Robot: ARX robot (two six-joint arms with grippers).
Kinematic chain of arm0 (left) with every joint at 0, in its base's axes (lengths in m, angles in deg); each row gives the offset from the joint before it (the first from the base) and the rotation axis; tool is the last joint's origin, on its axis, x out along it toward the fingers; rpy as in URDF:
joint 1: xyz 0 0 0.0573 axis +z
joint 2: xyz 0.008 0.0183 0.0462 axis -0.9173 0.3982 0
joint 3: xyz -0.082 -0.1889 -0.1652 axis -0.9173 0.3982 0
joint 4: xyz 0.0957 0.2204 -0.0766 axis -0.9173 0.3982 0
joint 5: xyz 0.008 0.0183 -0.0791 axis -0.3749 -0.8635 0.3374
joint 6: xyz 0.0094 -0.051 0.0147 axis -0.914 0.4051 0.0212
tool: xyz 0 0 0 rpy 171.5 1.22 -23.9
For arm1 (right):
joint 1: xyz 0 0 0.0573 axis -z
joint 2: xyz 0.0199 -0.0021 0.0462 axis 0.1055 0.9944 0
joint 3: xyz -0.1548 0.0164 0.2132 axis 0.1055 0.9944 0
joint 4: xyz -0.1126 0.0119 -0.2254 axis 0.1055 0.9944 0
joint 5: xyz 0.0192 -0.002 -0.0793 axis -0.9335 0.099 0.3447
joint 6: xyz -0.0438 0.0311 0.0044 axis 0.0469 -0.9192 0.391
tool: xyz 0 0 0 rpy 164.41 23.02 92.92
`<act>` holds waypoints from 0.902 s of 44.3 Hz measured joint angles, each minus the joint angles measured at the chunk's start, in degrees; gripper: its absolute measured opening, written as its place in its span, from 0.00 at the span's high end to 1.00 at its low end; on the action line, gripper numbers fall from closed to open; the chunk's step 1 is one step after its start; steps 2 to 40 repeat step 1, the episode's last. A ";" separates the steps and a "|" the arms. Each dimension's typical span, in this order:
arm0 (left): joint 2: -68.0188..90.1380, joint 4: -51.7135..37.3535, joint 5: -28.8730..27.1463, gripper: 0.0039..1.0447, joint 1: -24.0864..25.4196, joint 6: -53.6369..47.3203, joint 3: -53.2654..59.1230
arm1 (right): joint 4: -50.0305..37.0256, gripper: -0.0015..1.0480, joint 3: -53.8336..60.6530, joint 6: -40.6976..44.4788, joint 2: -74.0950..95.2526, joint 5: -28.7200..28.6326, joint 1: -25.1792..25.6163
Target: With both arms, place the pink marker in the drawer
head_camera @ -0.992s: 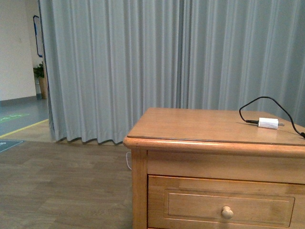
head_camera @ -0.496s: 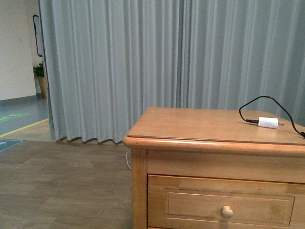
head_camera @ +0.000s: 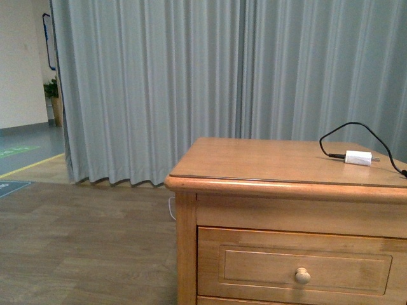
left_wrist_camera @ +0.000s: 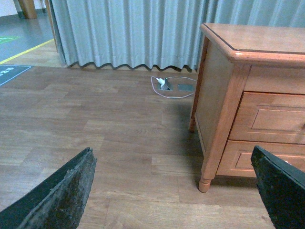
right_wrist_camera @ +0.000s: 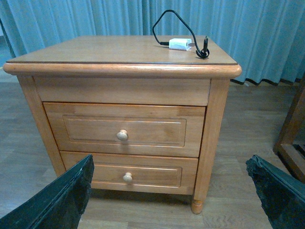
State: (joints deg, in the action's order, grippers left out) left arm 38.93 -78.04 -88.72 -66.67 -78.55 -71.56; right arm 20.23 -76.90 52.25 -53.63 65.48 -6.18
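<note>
- Looking from the front view, I see no arm and no hand at all. The drawer (head_camera: 304, 270) is closed, its round knob (head_camera: 303, 276) facing the robot. The wooden cabinet top (head_camera: 286, 162) above it carries only a white plug (head_camera: 358, 157) with a black cable (head_camera: 356, 130). The pink marker is not visible, so I cannot say which way it lies or points.
- In the left wrist view, the left hand (left_wrist_camera: 176, 191) is spread wide and holds nothing; only its two black fingertips (left_wrist_camera: 62, 193) show at the edges. It faces the floor and the side corner of the cabinet, so the drawer front lies off to one side of it. No marker is here either.
- In the right wrist view, the right hand (right_wrist_camera: 171, 191) is also wide apart and empty. It looks straight at the cabinet front, and the upper drawer (right_wrist_camera: 125, 130) with its knob (right_wrist_camera: 122, 135) stands almost centred between the fingertips. A lower drawer (right_wrist_camera: 128, 171) is below it.
- My judgement: the right arm is better lined up with the knob, so pulling the drawer seems its job. The long axis of the marker stays unknown until it is found.
</note>
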 joint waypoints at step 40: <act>0.00 0.00 0.00 0.06 0.00 0.00 0.00 | 0.00 0.08 0.00 0.00 0.00 0.00 0.00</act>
